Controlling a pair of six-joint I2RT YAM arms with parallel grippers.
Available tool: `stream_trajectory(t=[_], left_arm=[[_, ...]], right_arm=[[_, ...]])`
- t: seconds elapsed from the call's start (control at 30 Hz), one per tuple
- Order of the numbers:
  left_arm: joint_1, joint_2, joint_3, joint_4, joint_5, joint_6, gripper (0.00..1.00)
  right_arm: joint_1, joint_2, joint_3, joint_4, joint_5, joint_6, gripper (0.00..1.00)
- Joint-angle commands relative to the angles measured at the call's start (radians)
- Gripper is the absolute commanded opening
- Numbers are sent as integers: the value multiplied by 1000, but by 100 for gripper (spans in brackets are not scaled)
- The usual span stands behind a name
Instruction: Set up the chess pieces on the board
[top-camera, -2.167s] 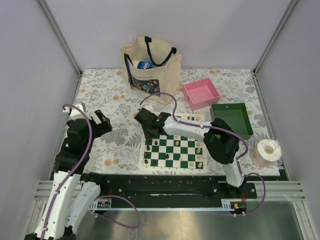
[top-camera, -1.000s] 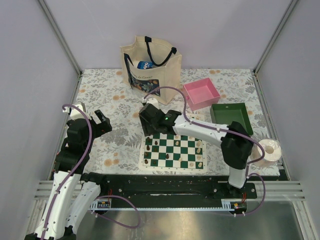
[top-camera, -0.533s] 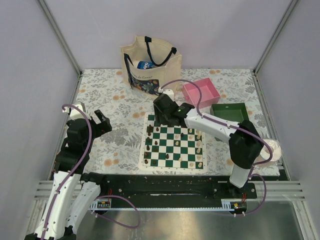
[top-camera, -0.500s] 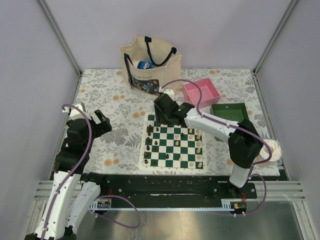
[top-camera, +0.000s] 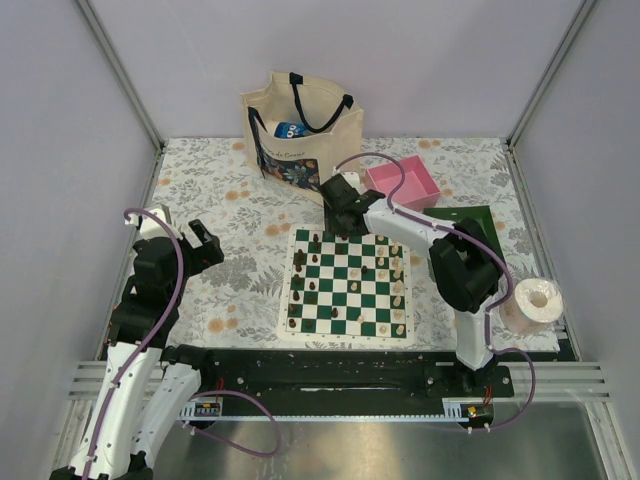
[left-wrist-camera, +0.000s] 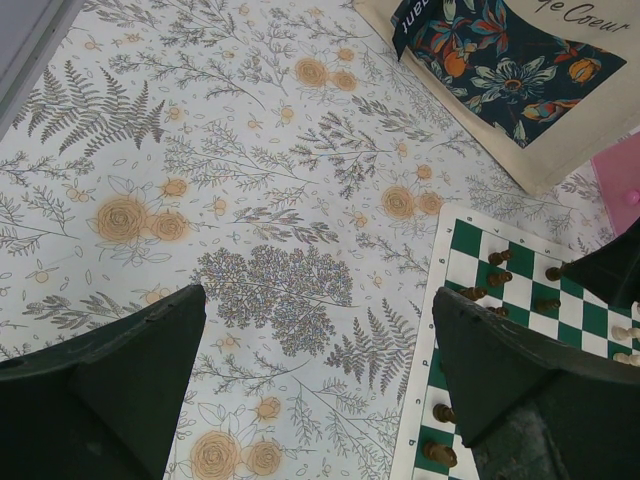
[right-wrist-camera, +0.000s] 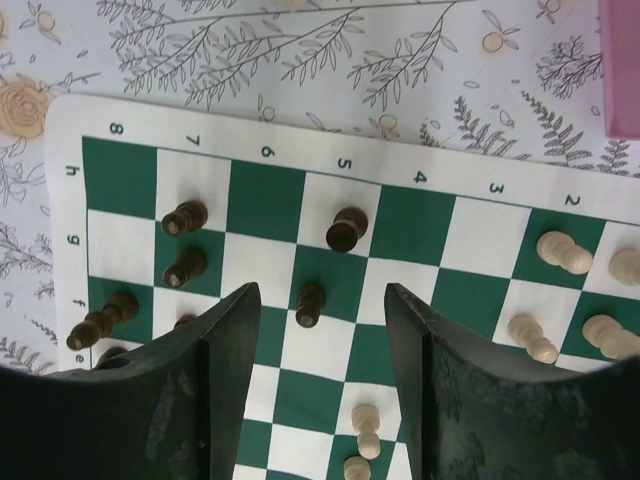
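Note:
The board (top-camera: 349, 299), green and white checks with a white border, lies flat in front of the arms. Dark chess pieces (top-camera: 298, 283) stand along its left columns and cream ones (top-camera: 398, 300) along its right. My right gripper (top-camera: 340, 207) hangs open over the board's far edge. In the right wrist view the board (right-wrist-camera: 265, 200) fills most of the frame. A dark pawn (right-wrist-camera: 311, 303) stands free on its square between the spread fingers of my right gripper (right-wrist-camera: 320, 295). My left gripper (top-camera: 200, 245) is open over the floral cloth left of the board (left-wrist-camera: 455, 262), and in the left wrist view this gripper (left-wrist-camera: 318, 300) holds nothing.
A cream tote bag (top-camera: 300, 130) stands at the back. A pink tray (top-camera: 403, 185) and a green tray (top-camera: 465, 237) sit beyond the board's right corner. A paper roll (top-camera: 532, 300) stands at the right edge. A metal frame bounds the table.
My right arm has swung from the board's left side toward the back and right, and its gripper now hangs over the far edge. The left arm has not moved.

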Motion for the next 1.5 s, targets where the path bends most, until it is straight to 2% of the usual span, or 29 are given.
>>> stream_trajectory(t=[0.0, 0.23, 0.43, 1.07, 1.17, 1.23, 1.47], left_arm=[[9, 3, -6, 61, 17, -2, 99], [10, 2, -6, 61, 20, -2, 99], [13, 3, -6, 61, 20, -2, 99], [15, 3, -8, 62, 23, -2, 99], [13, 3, -8, 61, 23, -2, 99], [15, 2, -9, 61, 23, -2, 99], [15, 3, -8, 62, 28, -2, 99]], right_arm=[[-28, 40, 84, -31, 22, -32, 62], [-43, 97, 127, -39, 7, -42, 58], [-48, 118, 141, -45, 8, -50, 49], [-54, 172, 187, -68, 13, -75, 41], [-54, 174, 193, -71, 13, -85, 34], [-55, 172, 196, -76, 11, -91, 24], [-52, 97, 196, -77, -4, -96, 20]])
